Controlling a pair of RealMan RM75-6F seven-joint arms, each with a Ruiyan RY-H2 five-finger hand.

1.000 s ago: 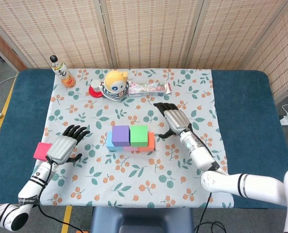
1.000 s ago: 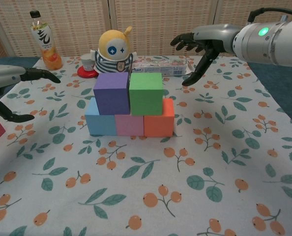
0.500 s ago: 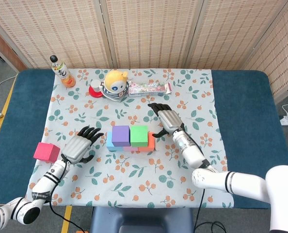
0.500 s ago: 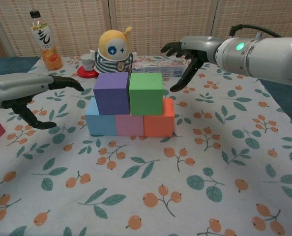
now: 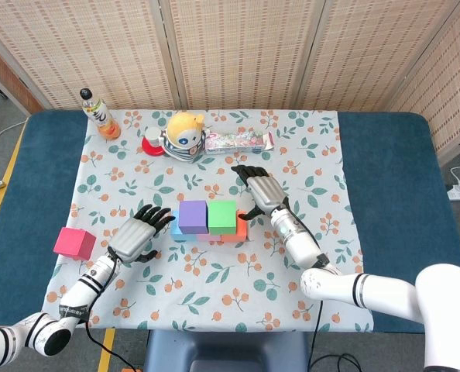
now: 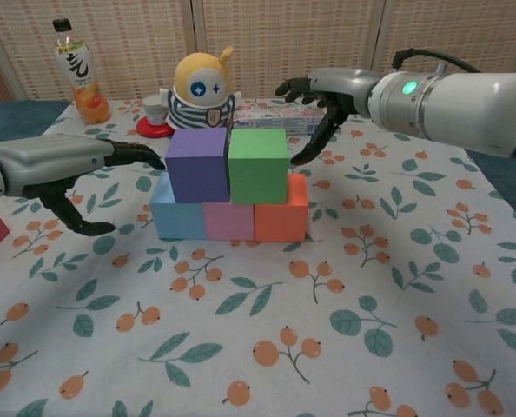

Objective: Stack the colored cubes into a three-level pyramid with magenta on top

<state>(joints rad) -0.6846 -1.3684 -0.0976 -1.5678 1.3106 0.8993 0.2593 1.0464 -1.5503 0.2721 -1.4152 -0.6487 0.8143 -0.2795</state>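
While two levels of the pyramid already stand, the step in hand looks like steadying or squaring that stack before the cap goes on. The left hand [image 6: 62, 165] is open, its dark fingers [image 6: 135, 154] spread and pointing at the purple cube [image 6: 197, 164], their tips just short of its near face, gripping nothing. The right hand [image 6: 327, 94] is open too, fingers [image 5: 245, 175] splayed and curved just beside and above the green cube [image 6: 259, 165], apparently not touching it.

Below those two sit the blue cube [image 6: 176, 216], nearest the left fingers, the pink cube [image 6: 229, 221] in the middle and the orange cube [image 6: 281, 215] under the right fingers. All look like smooth, matte foam or plastic blocks with crisp square edges, their sides flush.

The magenta cube [image 5: 75, 242] lies well to the left of the left fingers, out at the outer edge of the worktop [image 5: 385, 186] where the floral cloth [image 5: 214, 271] meets bare blue felt. The cloth looks thin and a little creased.

By my reading, the next move calls for the left hand to swing back outward, grip the magenta cube across opposite faces, and set it centred over the seam between purple and green. Light blocks of this kind could shift at a nudge, so a gentle release matters.
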